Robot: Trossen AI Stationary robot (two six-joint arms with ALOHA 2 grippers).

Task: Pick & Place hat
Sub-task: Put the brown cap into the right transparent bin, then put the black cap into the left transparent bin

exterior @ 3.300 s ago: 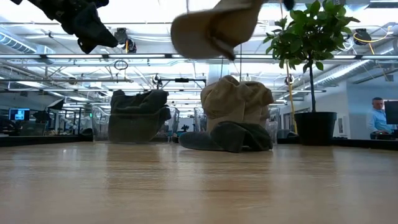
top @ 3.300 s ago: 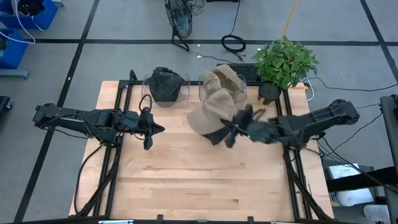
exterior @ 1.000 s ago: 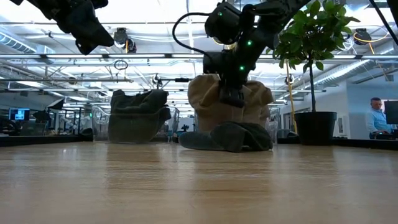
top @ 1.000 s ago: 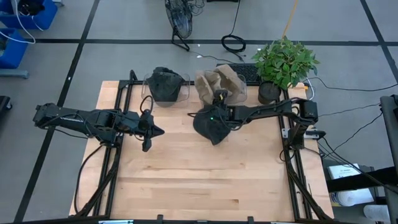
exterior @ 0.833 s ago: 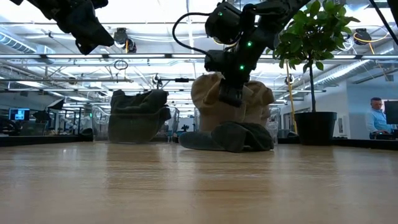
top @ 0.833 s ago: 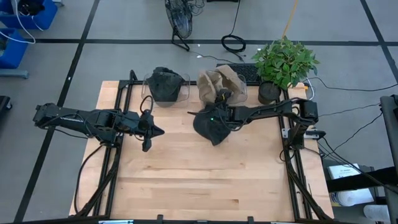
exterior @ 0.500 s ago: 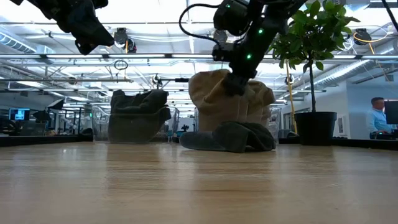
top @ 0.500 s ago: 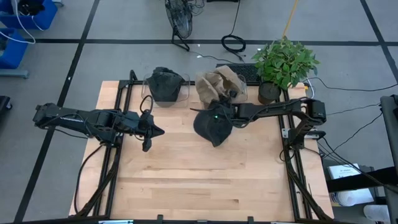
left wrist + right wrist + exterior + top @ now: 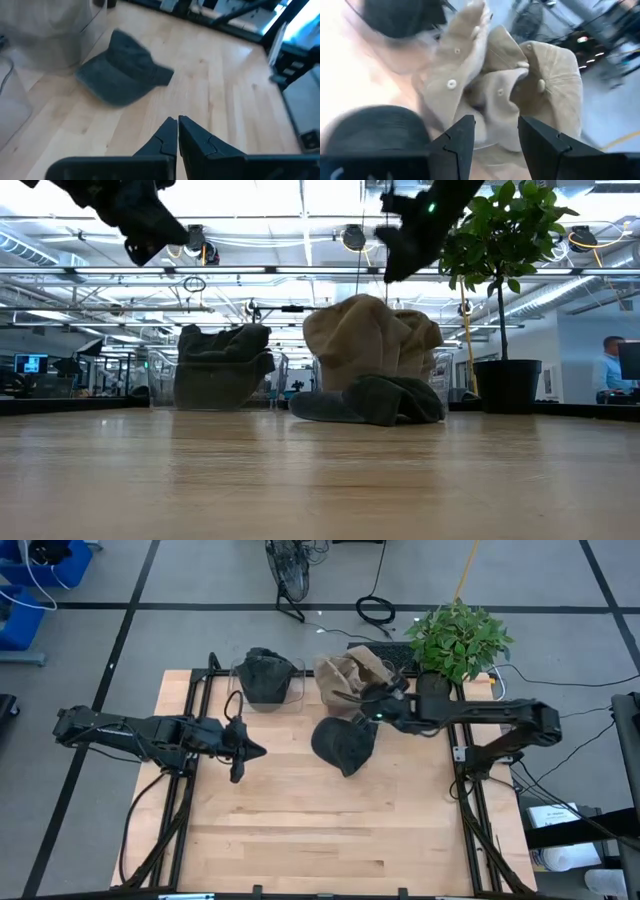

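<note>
A dark grey hat (image 9: 345, 743) lies flat on the wooden table (image 9: 300, 830), just in front of a clear bin heaped with tan hats (image 9: 355, 675). In the low view the heap of tan hats (image 9: 370, 335) rises behind the dark hat (image 9: 370, 400). My right gripper (image 9: 370, 705) hangs open above the dark hat's far edge, beside the heap. In its wrist view nothing is between the fingers (image 9: 496, 145), and the tan hats (image 9: 520, 85) lie ahead. My left gripper (image 9: 255, 750) waits shut over the table's left half, with the dark hat (image 9: 122, 75) ahead of it.
A second clear bin of dark hats (image 9: 267, 675) stands at the far edge, left of the tan heap. A potted plant (image 9: 455, 640) stands at the far right corner. Bare table (image 9: 320, 480) spreads across the near half. A person (image 9: 605, 375) shows in the room beyond.
My right gripper has let go of the tan hat it had set on the heap, then risen and drawn back toward the table's right edge. That hat stays on the heap in the bin. The dark hat has not moved.
</note>
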